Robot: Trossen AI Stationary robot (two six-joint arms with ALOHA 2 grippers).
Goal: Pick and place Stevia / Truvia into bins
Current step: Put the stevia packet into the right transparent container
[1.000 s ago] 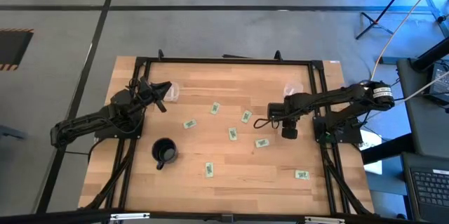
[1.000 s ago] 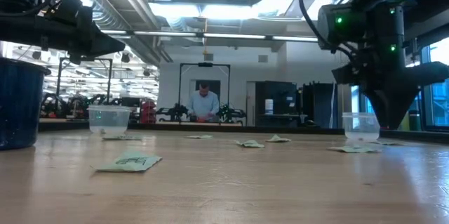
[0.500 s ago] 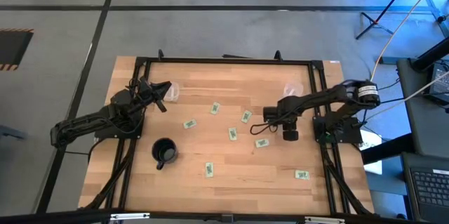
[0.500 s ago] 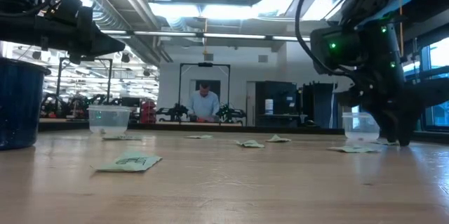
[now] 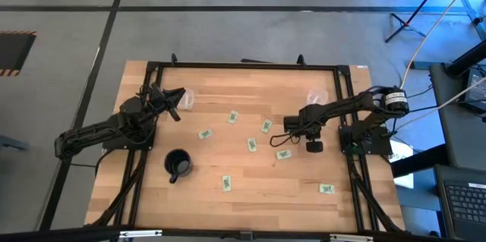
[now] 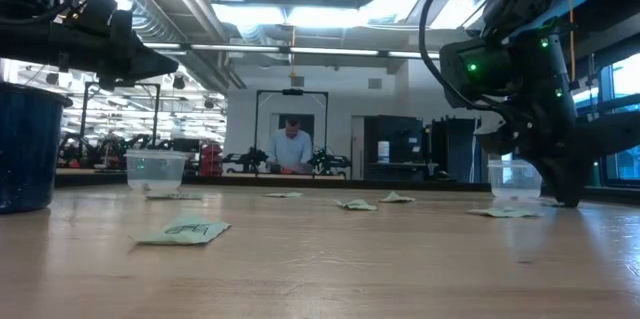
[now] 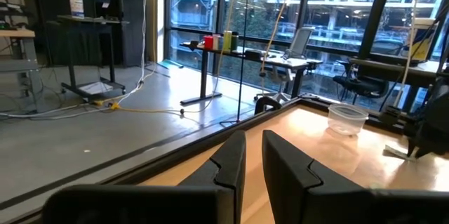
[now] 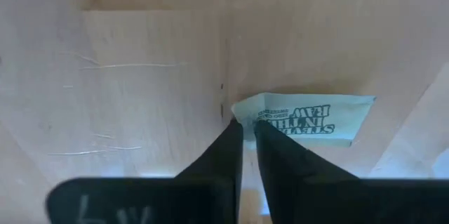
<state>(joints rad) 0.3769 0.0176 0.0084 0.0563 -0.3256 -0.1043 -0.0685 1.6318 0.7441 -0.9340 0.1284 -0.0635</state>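
Several pale green Stevia sachets lie flat on the wooden table (image 5: 304,196), among them ones at mid-table (image 5: 251,145) and near the front (image 5: 225,183). My right gripper (image 5: 282,143) is down at the table with its fingertips (image 8: 233,134) pinched on the end of one sachet (image 8: 309,117), the one right of centre (image 5: 283,153). My left gripper (image 5: 176,111) hovers shut and empty beside the left clear bin (image 5: 187,99). The right clear bin (image 5: 316,95) stands behind the right arm.
A black mug (image 5: 178,165) stands at the front left. More sachets lie at the back centre (image 5: 232,117) and front right (image 5: 326,189). A black frame (image 5: 243,65) rims the table. A person (image 6: 291,149) stands far off in the room.
My right gripper came down to the table over the sachet right of centre and its fingers closed together on the sachet's end. The left arm has not moved.
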